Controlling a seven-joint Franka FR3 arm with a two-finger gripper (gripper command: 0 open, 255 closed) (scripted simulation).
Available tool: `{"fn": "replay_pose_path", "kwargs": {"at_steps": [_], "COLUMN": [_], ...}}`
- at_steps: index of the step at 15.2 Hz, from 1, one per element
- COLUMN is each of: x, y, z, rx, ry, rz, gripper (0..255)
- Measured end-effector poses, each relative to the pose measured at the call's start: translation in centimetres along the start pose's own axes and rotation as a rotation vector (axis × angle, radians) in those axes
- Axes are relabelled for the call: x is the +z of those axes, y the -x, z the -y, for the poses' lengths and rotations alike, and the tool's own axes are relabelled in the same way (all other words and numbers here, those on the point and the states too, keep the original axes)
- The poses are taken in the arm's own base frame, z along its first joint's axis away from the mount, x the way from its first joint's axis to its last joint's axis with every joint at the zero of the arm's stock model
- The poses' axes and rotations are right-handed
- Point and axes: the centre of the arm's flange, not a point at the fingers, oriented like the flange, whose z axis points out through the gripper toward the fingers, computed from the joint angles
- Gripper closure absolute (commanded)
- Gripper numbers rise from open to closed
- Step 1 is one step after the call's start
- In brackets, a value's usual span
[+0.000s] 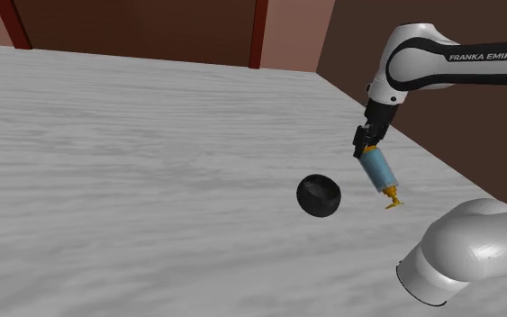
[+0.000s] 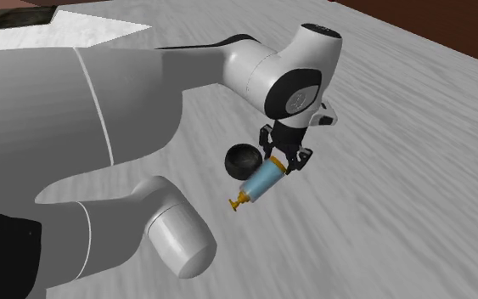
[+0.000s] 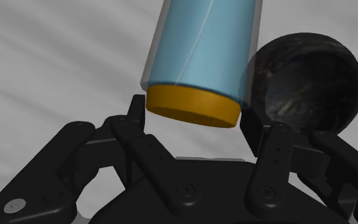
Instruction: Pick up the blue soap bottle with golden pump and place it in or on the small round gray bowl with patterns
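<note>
Grip first: black gripper (image 1: 365,147) shut hard on soap bottle (image 1: 379,169), fingers (image 3: 140,114) pressed to its sides close by the gold base cap (image 3: 193,107). Bottle up off the surface (image 1: 134,162), tilted, base end in the hand, golden pump (image 1: 392,200) lowest and pointing down. Just beside the bowl (image 1: 320,195), on the side twd the surface's edge at the shoulder view's right; not in the bowl.

View vs view. Shoulder view: clear gap btw bottle and bowl, plus far edge of surface w/ red-brown wall (image 1: 152,31) behind. Second exterior view: bottle drawn across bowl's rim, so touching or apart unclear from there. Wrist view: base cap and finger contact up close, bowl's hollow inside next to the bottle body.

Hidden / cut off. Wrist view: bottle's far end cut by the frame; part of bowl behind one finger and the bottle. Second exterior view: bowl partly behind gripper, much of surface blocked by the white arm (image 2: 101,127). Pump small, hard to read beyond a collar and a spout. Height of pump tip above surface: can't tell.

Looks. Bottle: pale blue cylinder, see-through, w/ clear outer shell. Base cap: flat, matte gold disc. Bowl: round, glossy, near black w/ faint grey mottling inside. Surface: grey-white, streaky, marble-like.
</note>
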Motion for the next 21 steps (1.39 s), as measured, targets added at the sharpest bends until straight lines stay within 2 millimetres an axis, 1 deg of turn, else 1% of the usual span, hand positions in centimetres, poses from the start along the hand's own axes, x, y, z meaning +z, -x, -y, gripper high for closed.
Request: {"fn": "replay_pose_path", "kwargs": {"at_steps": [2,4,6,8,10,14,16,21], "x": [-1.0,-1.2,-1.5,-1.6,-1.8,-2.2,-1.6,0.9], "y": [0.1,-1.0,-2.2,-4.0,-5.3,-8.9,-9.5,-9.9], "z": [0.0,1.1,3.1,5.3,7.2,11.4,12.3,12.6], "rx": [0.000,0.000,-0.001,-0.001,0.000,0.000,0.000,0.000], "ry": [0.000,0.000,0.001,0.001,0.001,0.001,0.000,0.000], "rz": [0.000,0.000,0.001,0.000,0.000,0.000,0.001,0.001], "gripper": [255,255,255,255,255,255,255,255]}}
